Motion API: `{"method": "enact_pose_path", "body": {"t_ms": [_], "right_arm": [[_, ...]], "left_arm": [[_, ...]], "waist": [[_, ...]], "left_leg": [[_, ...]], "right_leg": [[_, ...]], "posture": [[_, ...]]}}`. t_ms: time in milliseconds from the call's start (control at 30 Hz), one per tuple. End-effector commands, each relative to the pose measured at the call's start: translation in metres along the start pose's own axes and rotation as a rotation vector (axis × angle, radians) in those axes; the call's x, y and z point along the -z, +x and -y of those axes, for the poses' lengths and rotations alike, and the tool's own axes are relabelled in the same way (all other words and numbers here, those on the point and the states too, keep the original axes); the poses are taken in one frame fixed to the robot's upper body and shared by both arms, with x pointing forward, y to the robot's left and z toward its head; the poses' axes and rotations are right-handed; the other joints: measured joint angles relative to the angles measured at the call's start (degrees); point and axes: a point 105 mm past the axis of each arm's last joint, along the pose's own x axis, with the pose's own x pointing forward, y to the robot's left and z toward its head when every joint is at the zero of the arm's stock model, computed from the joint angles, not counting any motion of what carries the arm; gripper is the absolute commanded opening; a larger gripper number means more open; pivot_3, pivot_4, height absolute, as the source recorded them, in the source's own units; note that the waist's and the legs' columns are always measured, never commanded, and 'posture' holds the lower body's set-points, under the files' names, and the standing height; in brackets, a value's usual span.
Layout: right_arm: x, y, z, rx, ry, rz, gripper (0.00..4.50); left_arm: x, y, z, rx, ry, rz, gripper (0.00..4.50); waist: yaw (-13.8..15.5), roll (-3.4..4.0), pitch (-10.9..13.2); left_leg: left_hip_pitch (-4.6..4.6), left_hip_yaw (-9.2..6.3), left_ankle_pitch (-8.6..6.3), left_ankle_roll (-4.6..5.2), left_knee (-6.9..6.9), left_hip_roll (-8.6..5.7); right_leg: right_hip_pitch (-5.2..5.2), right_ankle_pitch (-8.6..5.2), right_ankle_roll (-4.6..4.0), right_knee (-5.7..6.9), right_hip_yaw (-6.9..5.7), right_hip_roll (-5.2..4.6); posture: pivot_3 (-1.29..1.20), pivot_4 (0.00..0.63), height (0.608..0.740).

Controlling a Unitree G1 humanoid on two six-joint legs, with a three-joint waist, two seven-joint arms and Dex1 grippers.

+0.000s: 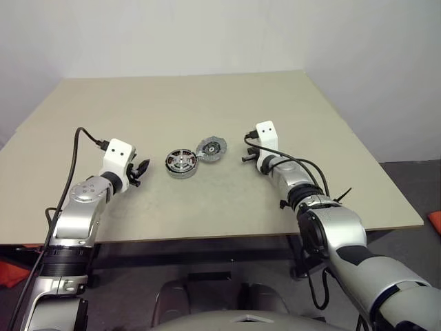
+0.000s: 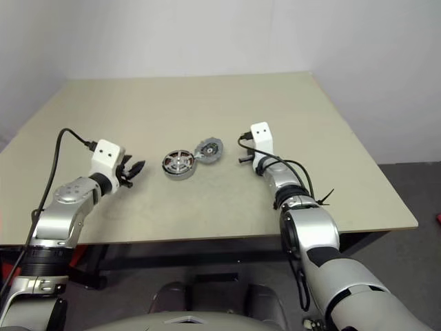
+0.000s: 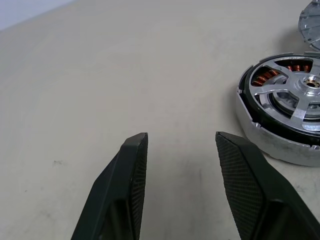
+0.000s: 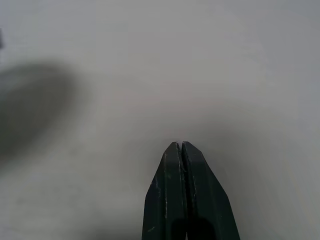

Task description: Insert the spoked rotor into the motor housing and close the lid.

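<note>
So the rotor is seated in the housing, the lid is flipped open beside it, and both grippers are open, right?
Not quite: the right gripper is shut, fingers pressed together in the right wrist view. The left gripper is open, the spoked rotor sits in the motor housing, and the lid lies open beside it.

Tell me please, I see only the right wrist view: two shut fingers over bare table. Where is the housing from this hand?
Observer: The housing sits mid-table, to the left of the right hand, apart from it.
Operator: Is the rotor already inside?
Observer: Yes. In the left wrist view the rotor sits in the housing, copper windings showing between its spokes.
Operator: And the lid?
Observer: The lid is open, lying beside the housing on the side nearer your hand, touching its rim.
Operator: Is the left hand holding something?
Observer: No. The left hand is open and empty, on the housing's other side, not touching it.
</note>
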Motion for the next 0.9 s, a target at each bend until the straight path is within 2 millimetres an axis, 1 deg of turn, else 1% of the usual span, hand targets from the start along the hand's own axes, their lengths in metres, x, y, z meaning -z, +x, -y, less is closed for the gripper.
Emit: {"method": "enact_pose_path", "body": {"t_ms": [33, 100, 200, 400, 500, 667, 767, 833, 900], "right_arm": [[-0.032, 0.006, -0.016, -0.045, -0.002, 0.084, 0.02], [-0.041, 0.007, -0.022, -0.060, 0.001, 0.103, 0.02], [-0.046, 0.009, -0.031, -0.084, -0.003, 0.116, 0.02], [-0.060, 0.011, -0.048, -0.139, 0.011, 0.155, 0.02], [-0.075, 0.011, -0.062, -0.201, 0.030, 0.188, 0.02], [-0.089, 0.010, -0.078, -0.271, 0.051, 0.225, 0.02], [-0.099, 0.009, -0.092, -0.349, 0.155, 0.234, 0.02], [-0.103, 0.008, -0.101, -0.377, 0.156, 0.240, 0.02], [-0.102, 0.009, -0.113, -0.394, 0.141, 0.234, 0.02]], "left_arm": [[-0.012, -0.004, -0.009, -0.027, 0.030, 0.034, 2.27], [-0.014, -0.005, -0.013, -0.039, 0.033, 0.037, 2.27], [-0.015, -0.006, -0.016, -0.052, 0.035, 0.041, 2.27], [-0.011, -0.005, -0.015, -0.059, 0.029, 0.036, 2.27], [-0.009, -0.005, -0.014, -0.061, 0.027, 0.032, 2.27], [-0.009, -0.005, -0.018, -0.075, 0.027, 0.031, 2.27], [-0.008, -0.005, -0.019, -0.079, 0.027, 0.029, 2.27], [-0.007, -0.005, -0.020, -0.080, 0.028, 0.027, 2.27], [-0.008, -0.004, -0.021, -0.083, 0.031, 0.029, 2.27]], "waist": [[0.0, 0.00, 0.0], [0.0, 0.01, 0.0], [0.2, 0.02, 0.0], [0.4, 0.01, 0.0], [0.3, 0.01, 0.0], [0.1, 0.01, 0.0], [0.1, 0.01, 0.0], [0.1, 0.01, 0.0], [0.1, 0.01, 0.0]], "left_leg": [[0.00, 0.00, 0.00, 0.00, 0.00, 0.00], [-0.02, 0.00, 0.00, 0.00, -0.01, -0.01], [-0.11, -0.01, -0.01, 0.01, -0.01, -0.03], [-0.15, -0.02, -0.04, 0.07, 0.00, -0.04], [-0.16, -0.02, -0.04, 0.06, -0.01, -0.04], [-0.14, -0.03, -0.04, 0.05, -0.01, -0.03], [-0.14, -0.03, -0.04, 0.05, -0.02, -0.03], [-0.15, -0.03, -0.04, 0.06, -0.03, -0.03], [-0.15, -0.03, -0.04, 0.05, -0.04, -0.03]], "right_leg": [[0.00, 0.00, 0.00, 0.00, 0.00, 0.00], [-0.02, 0.00, 0.00, 0.00, 0.00, 0.00], [-0.07, 0.00, 0.00, -0.01, 0.00, -0.01], [-0.05, 0.00, 0.00, -0.04, 0.00, -0.07], [-0.07, 0.00, 0.00, -0.04, -0.01, -0.06], [-0.07, 0.00, 0.00, -0.04, -0.01, -0.05], [-0.08, 0.00, 0.00, -0.04, -0.01, -0.05], [-0.08, 0.00, 0.00, -0.04, -0.01, -0.05], [-0.09, 0.00, 0.00, -0.04, -0.01, -0.05]], "posture": [[0.00, 0.000, 0.740], [0.00, 0.000, 0.740], [0.00, 0.000, 0.740], [0.00, 0.000, 0.740], [0.00, 0.000, 0.740], [0.00, 0.000, 0.740], [0.00, 0.000, 0.740], [0.00, 0.000, 0.740], [0.00, 0.000, 0.740]]}}
